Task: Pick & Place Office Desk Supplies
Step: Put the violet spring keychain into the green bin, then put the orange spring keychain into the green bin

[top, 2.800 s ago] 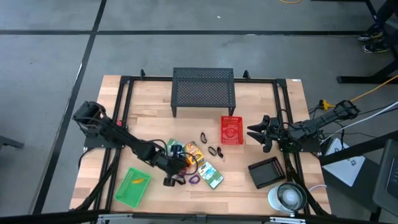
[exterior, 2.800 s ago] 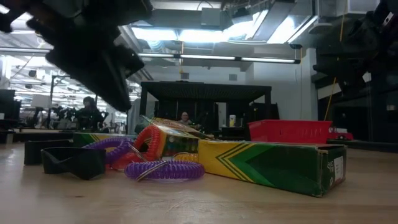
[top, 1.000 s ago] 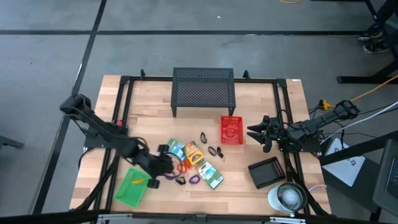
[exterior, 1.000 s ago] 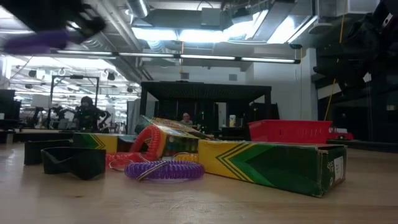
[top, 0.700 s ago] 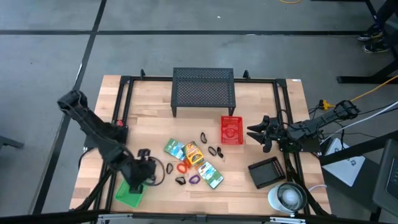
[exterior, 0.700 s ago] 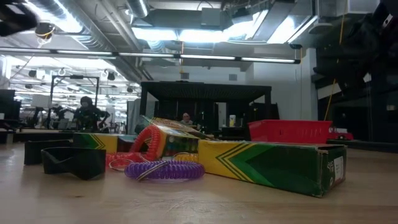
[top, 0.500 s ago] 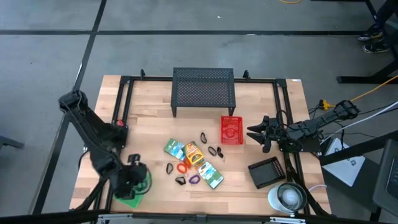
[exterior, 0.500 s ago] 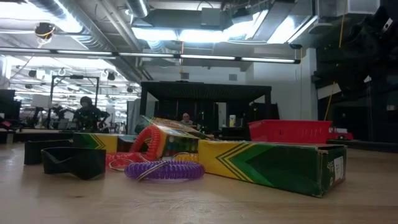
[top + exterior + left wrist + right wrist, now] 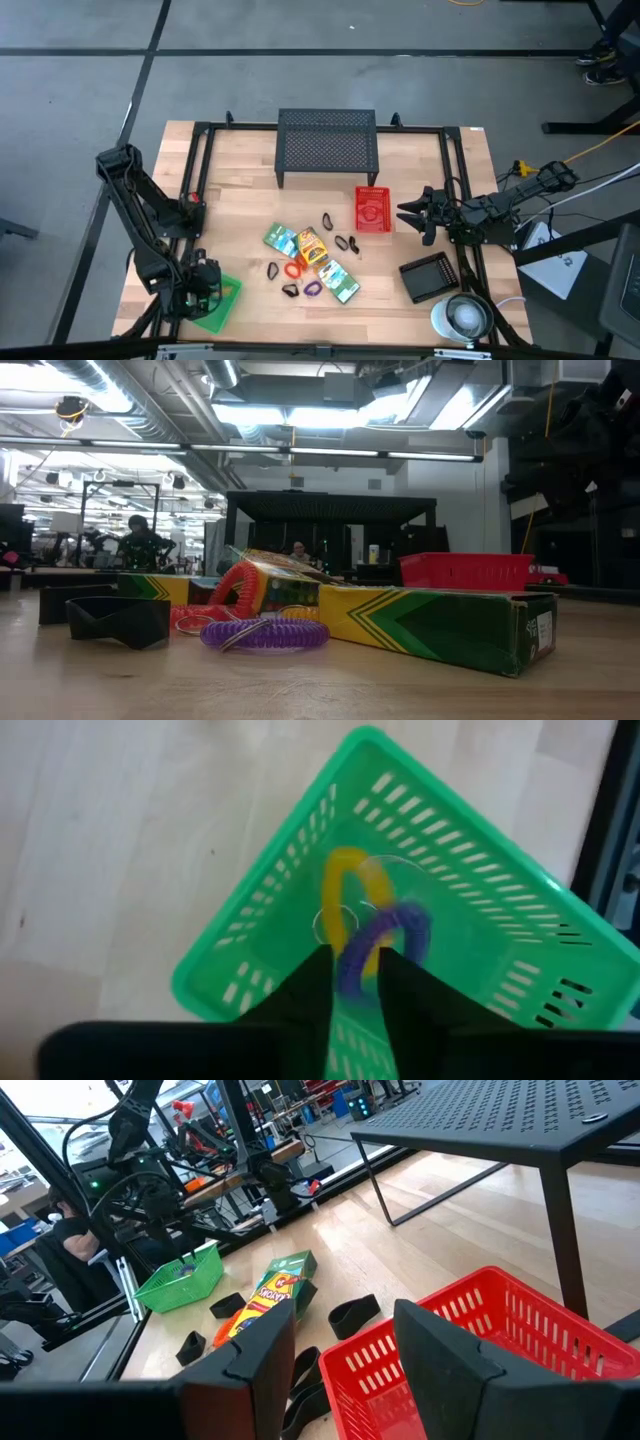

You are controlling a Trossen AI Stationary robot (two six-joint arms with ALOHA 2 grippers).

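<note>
Purple loop (image 9: 385,935), perhaps dropping, over green basket (image 9: 500,910)

The table (image 9: 240,190) is pale, matt wood with visible grain. The green basket (image 9: 470,900) and red basket (image 9: 480,1350) look like glossy slotted plastic. The crayon box (image 9: 430,622) is printed card. The purple loop (image 9: 265,633) is coiled plastic. The stand (image 9: 327,140) is matt black perforated metal.

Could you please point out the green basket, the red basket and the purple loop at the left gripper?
green basket (image 9: 470,850): left wrist view, on its slotted wall.
red basket (image 9: 372,209): high view, on its floor.
purple loop (image 9: 385,932): left wrist view, on its coiled curve above the fingertips.
</note>
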